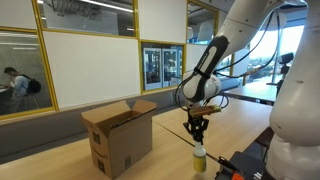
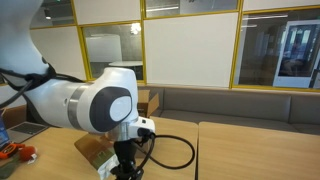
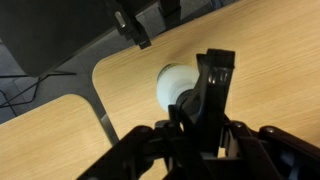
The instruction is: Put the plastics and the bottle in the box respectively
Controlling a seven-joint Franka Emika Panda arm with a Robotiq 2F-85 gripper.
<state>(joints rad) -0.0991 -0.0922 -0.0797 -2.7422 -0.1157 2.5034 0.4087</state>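
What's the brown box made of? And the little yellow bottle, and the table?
The box looks like brown cardboard: dull, matte sides and folded-up flaps. The bottle is probably plastic, judging by its smooth yellowish body, but it is too small here to be sure. The table looks like light wood or a wood-look laminate, smooth with faint grain lines.

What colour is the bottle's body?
The bottle is yellowish-green, seen best in an exterior view.
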